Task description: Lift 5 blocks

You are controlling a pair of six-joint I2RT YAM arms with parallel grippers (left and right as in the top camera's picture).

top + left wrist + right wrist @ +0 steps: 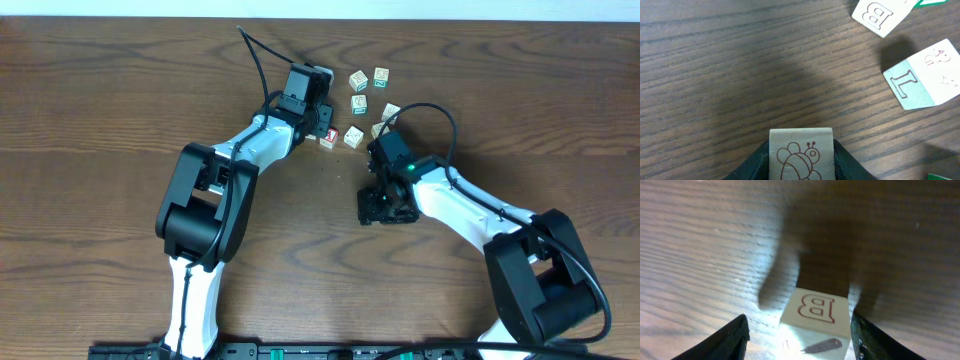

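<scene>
Grained wooden table (100, 100); left tool (800, 161) clamps bee-printed cube (801, 147) (square, pale).

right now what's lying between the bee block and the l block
Just bare table between the bee block and the L block, nothing else in that stretch; the left wrist view shows it.

Read red-outlined "B" on lower-centre block (815, 317), right wrist view. Read dark "B" on upper-right block (880, 15) and "L" on green face of right-edge block (925, 75), left wrist view. Noted bee drawing, no letter, on bottom-centre block (801, 155). Overhead marks too small to read.
</scene>
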